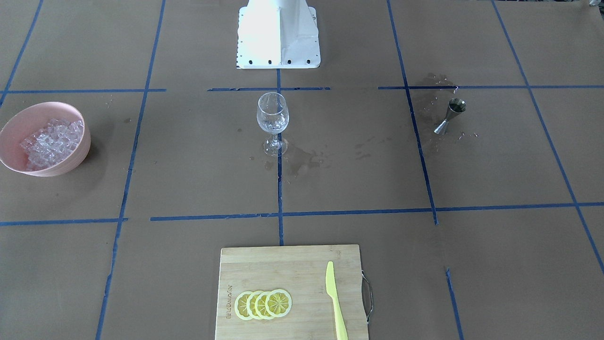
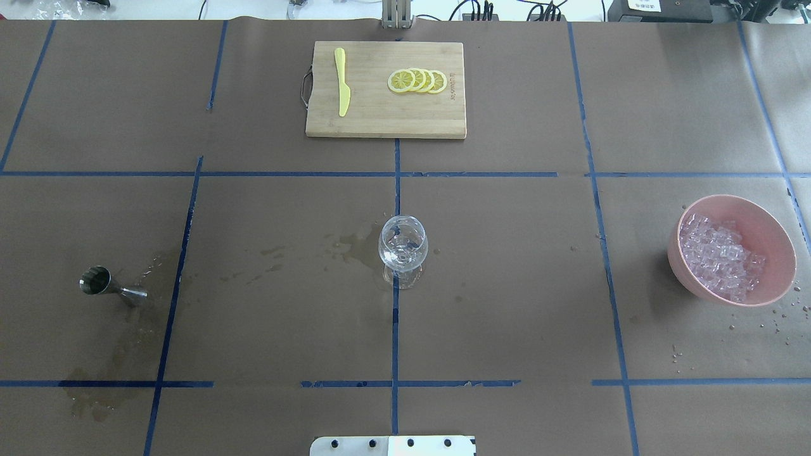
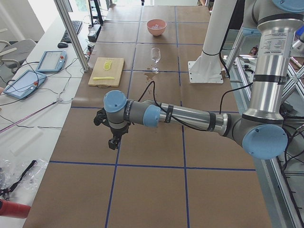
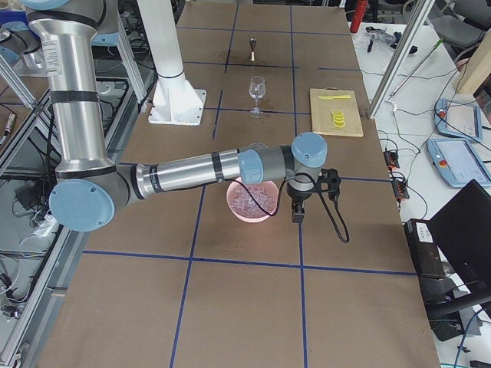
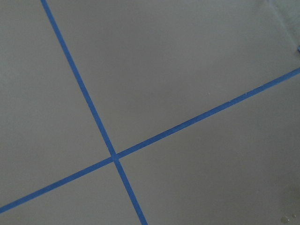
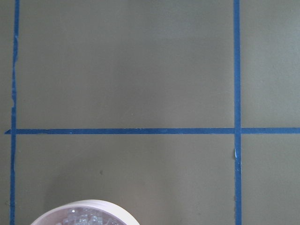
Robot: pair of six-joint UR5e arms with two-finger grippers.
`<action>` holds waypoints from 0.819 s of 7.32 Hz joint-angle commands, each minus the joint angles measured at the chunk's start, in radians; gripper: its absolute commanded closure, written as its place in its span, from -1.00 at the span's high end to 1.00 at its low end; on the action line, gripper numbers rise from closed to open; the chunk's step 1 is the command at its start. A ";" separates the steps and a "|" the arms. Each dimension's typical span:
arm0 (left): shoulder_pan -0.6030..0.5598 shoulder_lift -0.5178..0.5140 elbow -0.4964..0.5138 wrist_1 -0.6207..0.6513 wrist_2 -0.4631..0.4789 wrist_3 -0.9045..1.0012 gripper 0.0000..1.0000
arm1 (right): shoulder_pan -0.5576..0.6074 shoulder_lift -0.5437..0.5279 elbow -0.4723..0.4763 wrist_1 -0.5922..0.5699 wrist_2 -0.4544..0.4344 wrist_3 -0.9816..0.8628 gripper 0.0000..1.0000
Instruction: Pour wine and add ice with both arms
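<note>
1. The task looks early or midway. The wine glass (image 1: pixel 272 115) stands upright with a little clear matter low in its bowl; I cannot tell whether that is liquid or ice.
2. The wine (image 1: pixel 302 160) shows as dark wet patches on the paper at the glass's foot, on its left side, and further left around the jigger (image 1: pixel 450 115).
3. The ice (image 1: pixel 52 141) lies heaped in a pink bowl (image 1: pixel 71 160) well to the glass's right, so adding it seems still to do.
4. The left gripper (image 3: pixel 113 138) hangs over bare paper far to the glass's left. The right gripper (image 4: pixel 298 213) hangs far to its right, near the bowl. I cannot tell how far either is open, but neither holds anything.
5. Counted: one glass, one jigger, one bowl and many ice cubes. Beyond the glass, one cutting board (image 1: pixel 283 264) carries four lemon slices (image 1: pixel 263 303) and one yellow knife (image 1: pixel 335 302).
</note>
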 commanded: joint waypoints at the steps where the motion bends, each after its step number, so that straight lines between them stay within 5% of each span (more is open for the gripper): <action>1: -0.130 0.011 -0.036 0.028 -0.010 0.004 1.00 | 0.006 0.007 -0.041 0.008 -0.005 0.002 1.00; 6: -0.030 0.062 -0.061 0.041 -0.010 0.000 1.00 | 0.006 -0.011 -0.051 0.008 0.005 0.019 1.00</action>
